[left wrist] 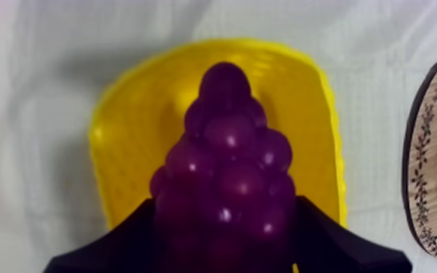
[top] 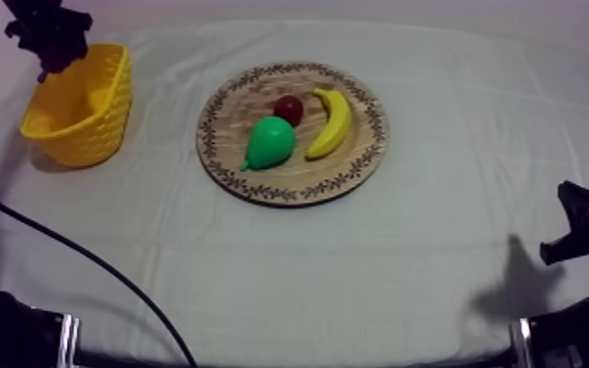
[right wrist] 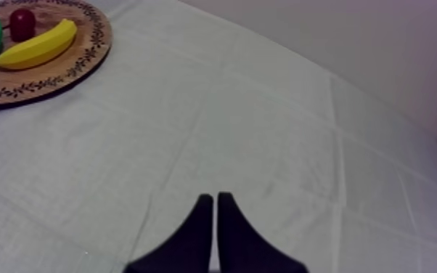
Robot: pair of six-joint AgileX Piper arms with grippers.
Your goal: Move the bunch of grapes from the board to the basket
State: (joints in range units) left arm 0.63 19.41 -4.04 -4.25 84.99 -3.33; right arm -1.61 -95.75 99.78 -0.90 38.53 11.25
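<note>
Bunch of grapes [left wrist: 225, 174] between tight left fingers [left wrist: 112, 250], narrow end toward yellow basket [left wrist: 127, 145]; right fingers [right wrist: 196, 239] together

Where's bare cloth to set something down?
Free: the cloth between basket and board, right of the board, and the wide strip in front of it. Crowded: board (pear, small red fruit, banana) and basket, left fingers holding grapes over it.

grapes [left wrist: 225, 181]: glossy | basket [left wrist: 134, 145]: plastic (woven look) | board [top: 289, 178]: wood | cloth [top: 357, 274]: matt
</note>
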